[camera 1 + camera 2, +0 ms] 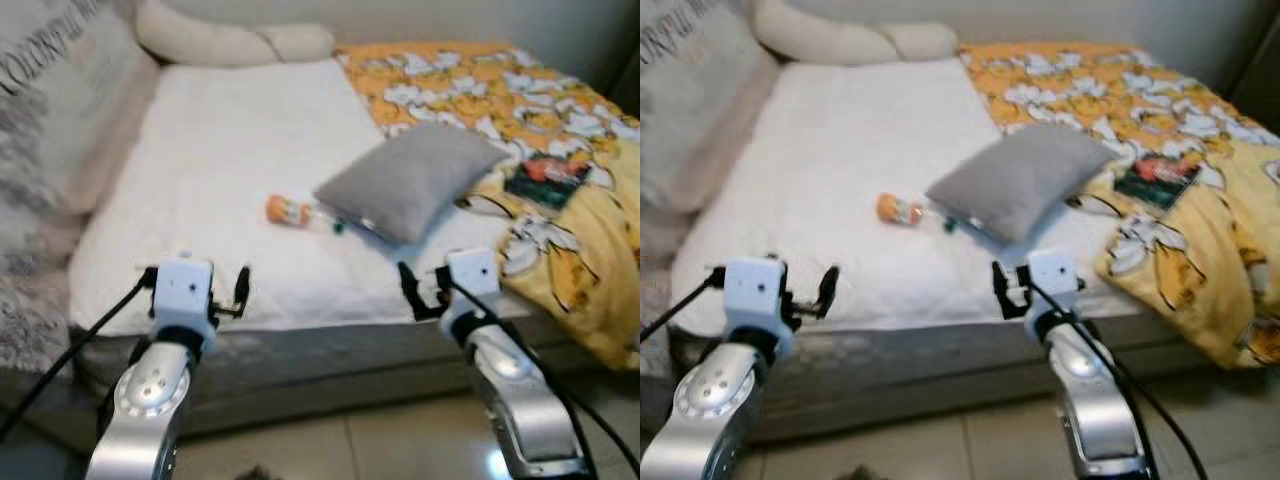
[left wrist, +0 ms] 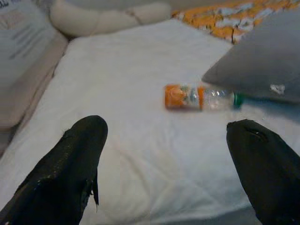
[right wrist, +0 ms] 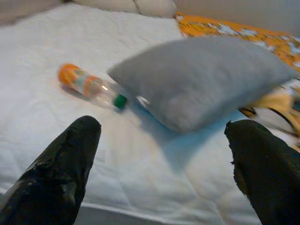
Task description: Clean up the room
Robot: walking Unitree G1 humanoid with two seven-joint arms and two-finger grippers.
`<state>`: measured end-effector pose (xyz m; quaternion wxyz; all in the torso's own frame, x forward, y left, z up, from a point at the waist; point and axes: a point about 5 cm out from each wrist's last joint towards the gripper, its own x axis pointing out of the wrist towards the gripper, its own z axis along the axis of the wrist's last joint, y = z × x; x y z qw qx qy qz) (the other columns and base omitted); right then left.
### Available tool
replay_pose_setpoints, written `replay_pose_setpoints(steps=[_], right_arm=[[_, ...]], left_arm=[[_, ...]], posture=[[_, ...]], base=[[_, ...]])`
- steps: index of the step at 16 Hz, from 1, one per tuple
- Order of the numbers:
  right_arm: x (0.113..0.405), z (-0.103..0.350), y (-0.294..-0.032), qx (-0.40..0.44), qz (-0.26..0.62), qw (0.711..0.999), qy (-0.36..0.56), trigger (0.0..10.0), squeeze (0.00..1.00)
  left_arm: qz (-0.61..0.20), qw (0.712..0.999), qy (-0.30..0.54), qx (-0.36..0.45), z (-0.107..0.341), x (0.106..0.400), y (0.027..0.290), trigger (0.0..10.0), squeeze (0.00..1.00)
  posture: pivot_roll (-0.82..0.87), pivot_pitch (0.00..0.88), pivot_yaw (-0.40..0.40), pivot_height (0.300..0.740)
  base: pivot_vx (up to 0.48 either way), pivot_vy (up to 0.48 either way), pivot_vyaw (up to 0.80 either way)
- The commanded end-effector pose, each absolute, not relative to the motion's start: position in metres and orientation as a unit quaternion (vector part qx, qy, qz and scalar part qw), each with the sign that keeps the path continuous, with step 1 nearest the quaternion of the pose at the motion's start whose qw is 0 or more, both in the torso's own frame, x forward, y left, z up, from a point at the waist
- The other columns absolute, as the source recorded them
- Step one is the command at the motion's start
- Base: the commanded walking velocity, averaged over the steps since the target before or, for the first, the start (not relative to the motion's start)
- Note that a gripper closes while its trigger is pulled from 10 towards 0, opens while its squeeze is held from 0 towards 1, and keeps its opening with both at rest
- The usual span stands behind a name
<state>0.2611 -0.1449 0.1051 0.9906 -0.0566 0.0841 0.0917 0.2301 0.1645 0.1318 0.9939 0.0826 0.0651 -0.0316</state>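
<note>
Cleanup judged barely begun. Plastic bottle [image 1: 298,212] seen lying on bed [image 1: 230,150], cap near grey pillow [image 1: 412,178]. Dark packet, possibly snack wrapper [image 1: 546,178], left on yellow blanket [image 1: 560,240]. Left gripper [image 1: 240,290] and right gripper [image 1: 408,285] held at bed edge, fingers spread, nothing grasped.

no text can be read with certainty in any view. the large pale fabric cushion [image 1: 60,110] at the left edge of the bed carries rows of dark capital lettering along its upper part, too blurred to make out. the clear plastic bottle with orange label and green cap [image 2: 199,97], lying on its side on the white quilted bed cover [image 1: 230,170], bears a printed label; its wording is too small and soft to read. the dark flat packet with red print [image 1: 546,178] on the yellow patterned blanket [image 1: 560,240] shows markings, illegible.
</note>
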Motion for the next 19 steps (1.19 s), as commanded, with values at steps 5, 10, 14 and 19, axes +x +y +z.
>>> replay_pose_setpoints(steps=[5,10,14,19], right_arm=[[0.2596,0.1026,-0.1458,-0.053,0.085,0.991,0.087,10.0,0.00],[0.2596,0.1021,-0.1434,-0.064,0.097,0.989,0.087,10.0,0.00],[0.2597,0.1016,-0.1462,-0.065,0.093,0.990,0.087,10.0,0.00],[0.2617,0.1010,-0.1455,-0.072,0.099,0.989,0.086,10.0,0.00]], left_arm=[[-0.039,0.993,0.063,0.094,0.1331,0.2324,0.1632,10.0,0.89],[-0.045,0.993,0.061,0.096,0.1338,0.2336,0.1611,10.0,0.90],[-0.047,0.992,0.063,0.097,0.1324,0.2311,0.1600,10.0,0.90],[-0.048,0.992,0.064,0.101,0.1319,0.2301,0.1618,10.0,0.90]], posture=[[0.03,0.000,0.005,0.740],[0.03,0.000,0.005,0.740],[0.03,0.000,0.004,0.740],[0.04,0.000,0.003,0.740]], base=[[0.332,0.000,0.00],[0.325,0.000,0.32],[0.325,0.000,0.20],[0.308,0.000,0.00]])
